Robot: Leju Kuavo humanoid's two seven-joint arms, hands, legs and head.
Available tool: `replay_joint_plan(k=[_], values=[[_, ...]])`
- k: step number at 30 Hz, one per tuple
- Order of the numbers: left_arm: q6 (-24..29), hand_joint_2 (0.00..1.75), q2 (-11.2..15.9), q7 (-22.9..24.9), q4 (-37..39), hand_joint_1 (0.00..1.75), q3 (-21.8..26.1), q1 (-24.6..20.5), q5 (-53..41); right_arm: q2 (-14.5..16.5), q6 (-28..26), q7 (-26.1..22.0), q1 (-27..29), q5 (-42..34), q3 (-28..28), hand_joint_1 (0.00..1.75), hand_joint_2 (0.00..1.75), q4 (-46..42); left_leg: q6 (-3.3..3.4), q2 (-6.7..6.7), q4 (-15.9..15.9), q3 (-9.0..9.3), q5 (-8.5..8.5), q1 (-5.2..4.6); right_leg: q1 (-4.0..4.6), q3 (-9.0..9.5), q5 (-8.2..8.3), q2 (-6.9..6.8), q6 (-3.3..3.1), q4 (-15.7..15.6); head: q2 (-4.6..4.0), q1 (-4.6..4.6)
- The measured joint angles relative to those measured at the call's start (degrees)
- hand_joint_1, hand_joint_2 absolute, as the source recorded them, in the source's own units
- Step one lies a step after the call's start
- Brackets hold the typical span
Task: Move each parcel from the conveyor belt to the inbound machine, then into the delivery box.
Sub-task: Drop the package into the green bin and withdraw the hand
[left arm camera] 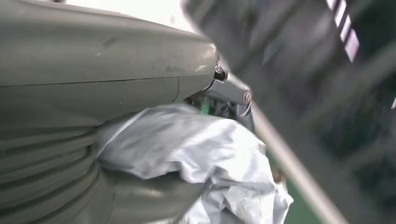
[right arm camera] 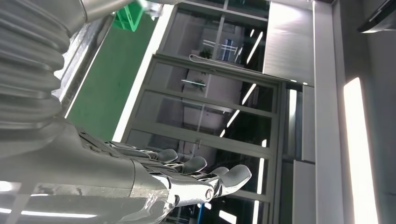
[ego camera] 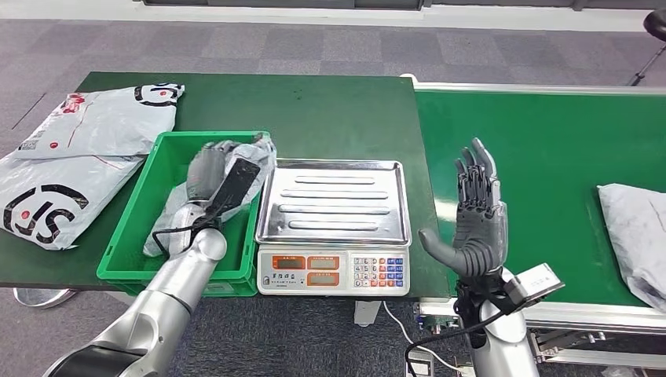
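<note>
You see grey carpet around a dark green bench; glass partitions and strip lights fill the room beyond.

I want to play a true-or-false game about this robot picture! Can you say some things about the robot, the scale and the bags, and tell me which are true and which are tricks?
1. The left hand is letting go of a grey bag in the green box. True.
2. A bag lies on the scale tray. False: the tray is bare.
3. The right hand is open and holds nothing. True.
4. The green belt has no bags on it. False: a grey bag lies near its right end.
5. Two white bags lie on the table, left of the green box. True.
</note>
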Motion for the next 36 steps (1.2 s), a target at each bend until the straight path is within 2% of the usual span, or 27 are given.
replay_joint_plan(k=[3, 6, 9, 15, 18, 22, 25, 28, 30, 33, 35, 36], values=[[5.38, 1.75, -0.18, 0.13, -3.10, 0.00, 2.13, 1.07, -8.24, 0.00, -0.06, 0.27, 0.25, 0.05, 0.00, 0.00, 1.75, -0.35, 0.00, 0.00, 0.00, 0.00, 0.00, 0.00, 0.00, 0.00, -0.01, 0.01, 0.00, 0.00, 0.00, 0.00], [5.96, 1.75, -1.04, -1.07, -6.50, 0.00, 6.13, 2.41, -14.99, 0.01, -0.29, 0.64, 0.17, 0.06, 0.00, 0.00, 1.75, -0.37, 0.00, 0.00, -0.01, -0.01, -0.01, 0.00, 0.00, 0.00, -0.02, 0.00, -0.01, 0.00, 0.00, 0.00], [6.01, 1.75, -1.96, -3.08, -8.09, 0.00, 9.23, 3.10, -15.24, 0.01, -0.41, 0.68, 0.02, 0.02, 0.00, 0.00, 1.75, -0.34, 0.01, -0.01, 0.00, -0.01, -0.01, 0.00, 0.00, 0.00, -0.02, -0.01, -0.01, 0.00, 0.00, -0.01], [3.52, 1.75, -2.90, -8.79, -7.60, 0.00, 10.97, 3.33, -4.46, 0.00, -0.60, 0.36, -0.29, -0.27, 0.00, 0.00, 1.75, 0.08, 0.01, -0.04, 0.00, -0.01, 0.00, 0.00, 0.00, 0.03, -0.01, -0.02, 0.00, 0.00, 0.00, 0.00], [0.83, 1.75, -3.14, -10.81, -7.71, 0.00, 10.98, 3.73, 1.40, 0.00, -0.60, 0.29, -0.79, -0.31, 0.00, 0.00, 1.75, 0.55, 0.01, -0.04, 0.00, -0.01, 0.00, 0.00, 0.00, 0.02, -0.01, -0.02, 0.00, 0.00, 0.00, 0.00], [-4.71, 1.75, -3.57, -16.59, -9.07, 0.00, 10.98, 4.83, 10.59, 0.00, -0.60, 0.18, -1.61, -0.31, 0.00, 0.00, 1.75, 1.19, 0.01, -0.04, 0.00, -0.01, 0.00, 0.00, 0.00, 0.02, -0.01, -0.02, -0.01, 0.00, 0.00, 0.00], [-7.92, 1.75, -3.97, -19.12, -10.36, 0.00, 10.98, 5.61, 14.04, 0.00, -0.72, 0.10, -2.22, -0.32, 0.00, 0.00, 1.75, 1.64, 0.01, -0.04, 0.00, -0.02, 0.00, 0.00, 0.00, 0.01, -0.01, -0.02, -0.01, 0.00, 0.00, -0.01], [-16.97, 1.75, -4.23, -22.00, -13.20, 0.00, 10.35, 7.08, 20.40, 0.00, -1.47, -0.02, -2.83, -0.23, 0.00, 0.00, 1.75, 2.15, 0.01, -0.03, 0.00, -0.02, 0.00, 0.00, 0.00, 0.00, -0.01, -0.01, -0.01, 0.00, 0.00, 0.00], [-27.47, 1.75, -4.30, -22.77, -17.27, 0.00, 8.32, 8.97, 28.48, 0.00, -2.39, -0.05, -3.69, 0.29, 0.00, 0.00, 1.75, 2.79, 0.01, -0.01, 0.00, -0.04, 0.00, -0.01, 0.00, -0.01, -0.01, 0.00, -0.01, 0.00, 0.00, 0.00], [-46.18, 1.75, -4.26, -23.08, -24.13, 0.00, 3.44, 12.42, 41.75, -0.01, -4.94, 0.36, -6.22, 2.54, 0.00, 0.00, 1.75, 4.62, 0.01, -0.04, 0.00, -0.05, 0.00, -0.01, -0.01, -0.01, -0.01, -0.02, 0.00, 0.00, 0.00, 0.00], [-54.53, 1.75, -4.57, -23.16, -28.05, 0.00, 0.84, 14.74, 45.72, -0.02, -7.83, 1.37, -8.23, 5.10, -0.07, 0.00, 1.75, 6.05, 0.01, -0.03, 0.01, -0.05, 0.00, -0.02, -0.02, -0.02, -0.01, -0.01, 0.00, 0.00, 0.00, -0.01], [-56.47, 1.75, -4.79, -23.15, -29.60, 0.00, -0.11, 15.78, 46.37, -0.03, -9.46, 1.90, -8.94, 6.43, -0.27, 0.00, 1.75, 6.63, 0.02, -0.03, 0.01, -0.05, 0.00, -0.02, -0.02, -0.02, -0.01, -0.02, 0.00, 0.00, 0.00, -0.01]])
